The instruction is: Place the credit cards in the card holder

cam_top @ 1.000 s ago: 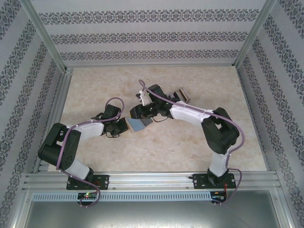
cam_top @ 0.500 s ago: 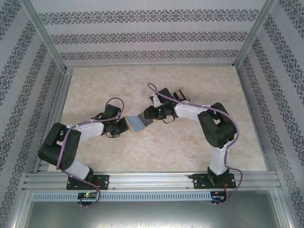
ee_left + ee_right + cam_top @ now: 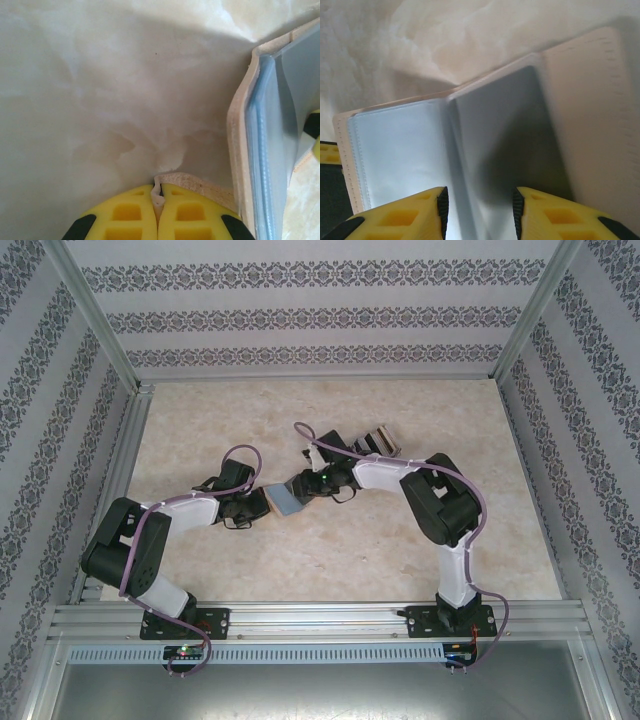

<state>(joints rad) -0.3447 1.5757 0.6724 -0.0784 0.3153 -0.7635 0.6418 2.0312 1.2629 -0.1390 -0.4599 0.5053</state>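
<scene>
tan card holder (image 3: 285,502), clamped at one edge by left gripper (image 3: 158,194), may slip free if right gripper (image 3: 479,200), jaws half apart over its sleeve (image 3: 400,150), snags it.

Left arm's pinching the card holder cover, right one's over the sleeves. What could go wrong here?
One: the left gripper pinches just the thin cover edge of the card holder, so it might slip and let the holder swing shut. Two: the right gripper, jaws apart over the clear sleeves, could crease them if it pushes down.
</scene>
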